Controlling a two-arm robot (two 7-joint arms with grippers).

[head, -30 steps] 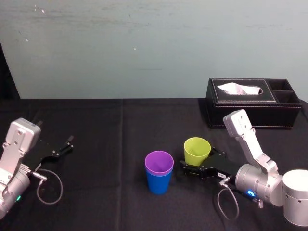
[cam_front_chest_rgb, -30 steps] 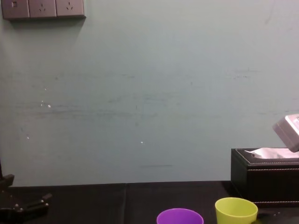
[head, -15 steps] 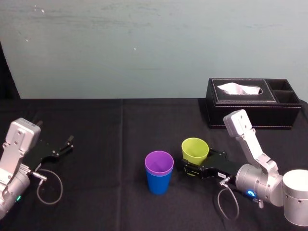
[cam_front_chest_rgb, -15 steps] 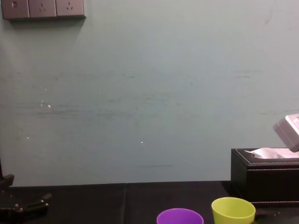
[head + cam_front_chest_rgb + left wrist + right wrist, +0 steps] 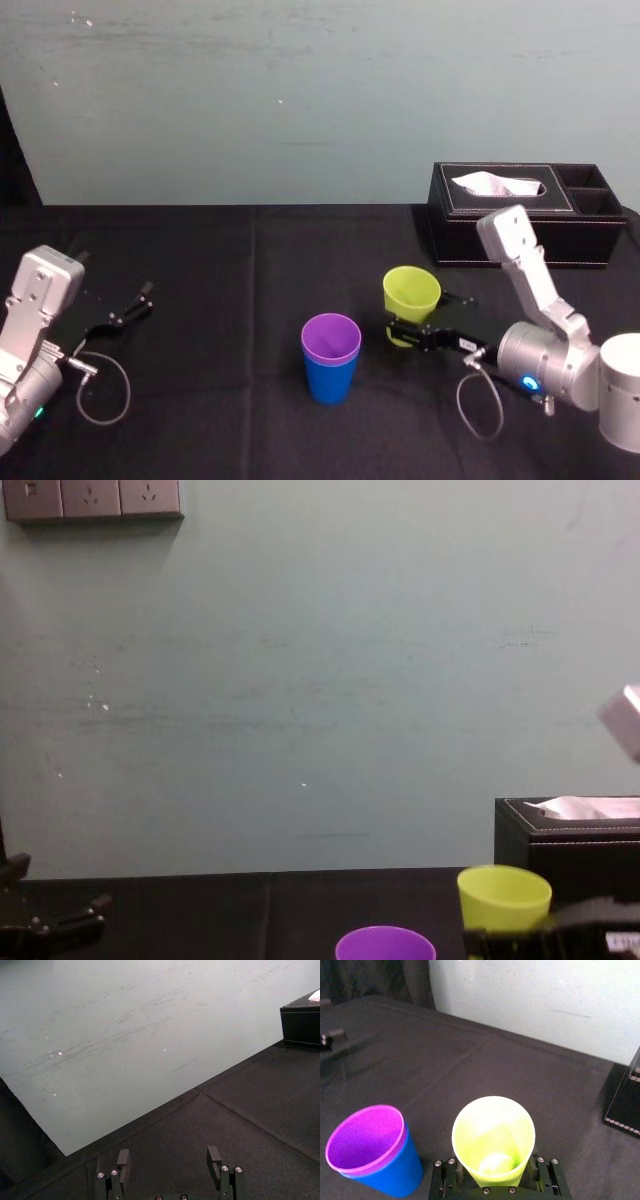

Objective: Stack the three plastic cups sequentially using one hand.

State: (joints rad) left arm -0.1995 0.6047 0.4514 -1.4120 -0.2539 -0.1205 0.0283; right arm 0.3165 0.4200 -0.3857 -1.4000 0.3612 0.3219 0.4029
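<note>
One yellow-green tapered plastic cup (image 5: 411, 291) was clamped around its lower body by the black right gripper (image 5: 405, 335), held up just right of the purple plastic cup (image 5: 331, 338) nested in the blue plastic cup (image 5: 331, 382), with the black leather tissue box (image 5: 520, 235) behind and the left gripper (image 5: 168, 1160) spread wide at the far left

So the yellow-green tapered plastic cup (image 5: 411, 297) is up off the black table (image 5: 230, 300) now; a second ago it was sitting on it. The black slim-jawed right gripper (image 5: 404, 333) clamped on it has risen too and now shows under the cup's higher rim in the chest view.
</note>
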